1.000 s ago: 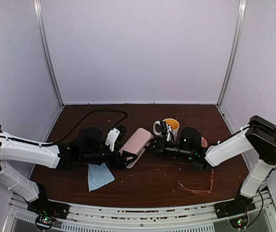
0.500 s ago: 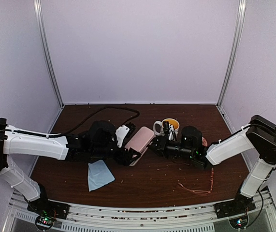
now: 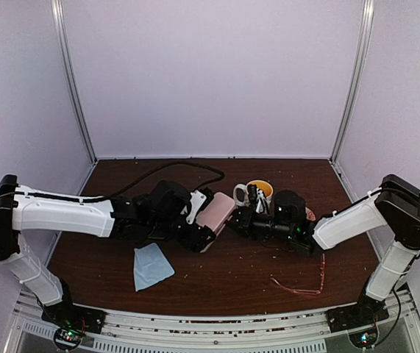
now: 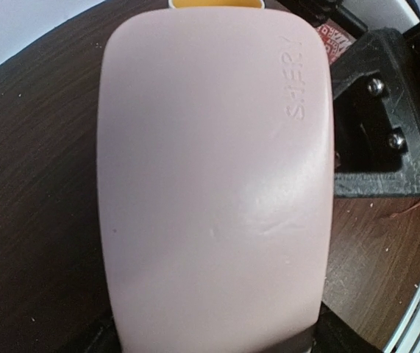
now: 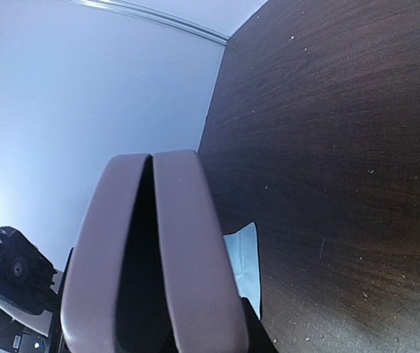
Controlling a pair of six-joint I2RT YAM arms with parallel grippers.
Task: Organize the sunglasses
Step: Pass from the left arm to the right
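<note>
Mid-table, between both my arms, the pink case [image 4: 210,176] is held by my left pincer [image 3: 207,222], clamped across its near end in a wide grip, with the case filling that wrist view. My right pincer [image 3: 239,219] sits at the case's other end, right against it and just in front of the mug [image 3: 260,191]. Its tips are hidden by the case in its own wrist view, so I cannot tell if they are together, apart or biting the edge. From that side the seam shows as a dark slit, the two halves slightly parted. The sunglasses [image 3: 298,285] lie on the table [image 3: 232,294] near the front right, well apart from the case, nothing touching them. A blue cloth [image 3: 151,266] lies front left. Step in hand, as I judge it: open the case. To do it well, left grip firm and level, no twisting. Right tips catch only one half at the slit, not both. Swing that half round the hinge side rather than tugging straight out, or the case may slip from the left grip. Keep clear of the mug. Open wide enough to take the sunglasses, then go for them.
</note>
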